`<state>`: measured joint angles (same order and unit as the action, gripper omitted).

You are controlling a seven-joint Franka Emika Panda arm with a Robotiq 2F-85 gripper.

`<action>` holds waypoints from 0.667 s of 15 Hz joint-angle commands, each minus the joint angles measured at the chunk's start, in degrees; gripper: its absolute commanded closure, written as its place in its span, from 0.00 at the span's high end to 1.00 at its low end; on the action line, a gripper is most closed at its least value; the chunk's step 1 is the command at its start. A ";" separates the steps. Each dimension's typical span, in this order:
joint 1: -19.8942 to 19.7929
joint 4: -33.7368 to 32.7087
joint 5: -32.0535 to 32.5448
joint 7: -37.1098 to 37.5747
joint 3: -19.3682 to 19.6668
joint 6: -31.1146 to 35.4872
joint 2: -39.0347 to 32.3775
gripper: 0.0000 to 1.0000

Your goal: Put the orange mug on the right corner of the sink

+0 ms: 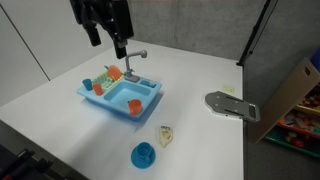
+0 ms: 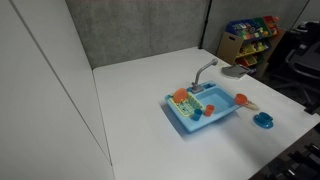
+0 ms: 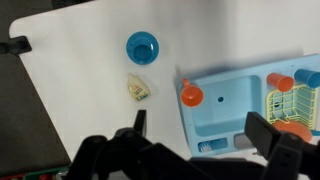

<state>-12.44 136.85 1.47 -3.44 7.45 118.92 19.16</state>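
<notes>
The light blue sink [image 1: 118, 97] [image 2: 212, 120] [image 3: 228, 112] stands mid-table with its grey faucet [image 1: 133, 58] [image 2: 205, 70]. The orange mug [image 1: 135, 105] [image 2: 240, 99] [image 3: 190, 94] sits on one corner of the sink rim, on the side nearest the blue saucer. At the opposite end, a second small orange piece [image 1: 97, 87] [image 3: 278, 82] stands beside the dish rack. My gripper [image 1: 108, 42] [image 3: 203, 128] hangs high above the sink, open and empty. In the wrist view its fingers [image 3: 265, 130] straddle the basin's near edge. The gripper shows at the right edge of the exterior view from the far side.
A round blue saucer [image 1: 143, 155] [image 2: 263, 120] [image 3: 142, 46] and a small beige piece [image 1: 166, 135] [image 3: 138, 88] lie on the white table beside the sink. A flat grey object [image 1: 230, 105] [image 3: 15, 45] rests near the table edge. A wooden shelf with coloured bins [image 1: 295, 95] stands beyond it.
</notes>
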 commanded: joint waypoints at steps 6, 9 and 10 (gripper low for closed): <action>2.06 -0.11 5.24 2.19 -2.07 -10.84 9.65 1.00; 3.77 -0.47 4.16 0.13 -2.09 -14.56 12.25 1.00; 4.50 -0.40 3.43 -0.65 -1.80 -15.31 13.35 1.00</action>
<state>-9.70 136.75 5.43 -2.51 5.23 106.95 29.34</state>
